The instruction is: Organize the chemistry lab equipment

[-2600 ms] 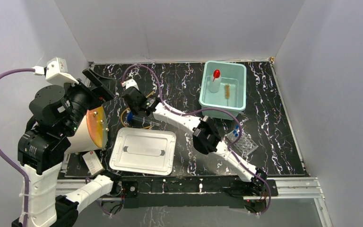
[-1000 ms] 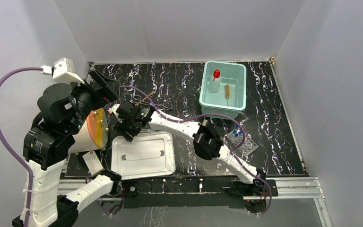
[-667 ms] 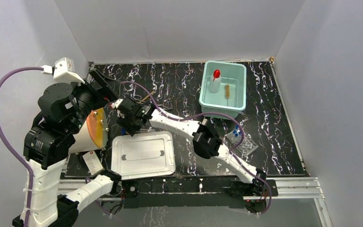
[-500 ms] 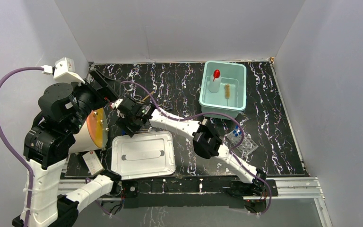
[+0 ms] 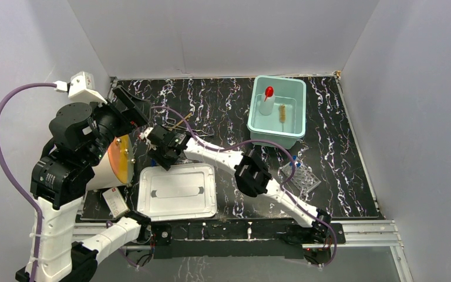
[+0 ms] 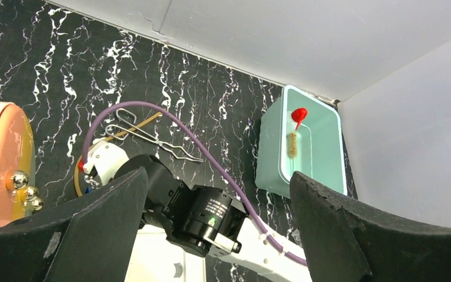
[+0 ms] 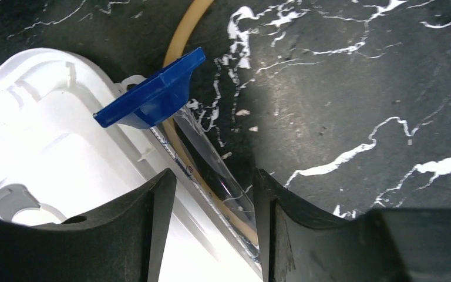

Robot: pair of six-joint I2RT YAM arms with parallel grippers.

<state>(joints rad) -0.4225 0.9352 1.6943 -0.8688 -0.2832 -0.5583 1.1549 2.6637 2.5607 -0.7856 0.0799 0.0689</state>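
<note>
Marble tabletop — wrist view alone shows right hand unclenched astride blue-capped tube.

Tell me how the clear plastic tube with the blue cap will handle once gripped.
The clear plastic tube with the blue cap looks smooth and round, so it may slip in the right gripper. Its wide flat cap probably stops free rolling. See-through and seemingly empty, it is probably light.

Surface: black, white-veined bench.
Far right: mint-green tub, close behind a clear plastic rack.
Near edge: white rectangular lid, lying flat.
Left edge: cream cylinder on its side, orange face turned right.
Near-left corner: white card with red mark, just beside the lid.
</note>
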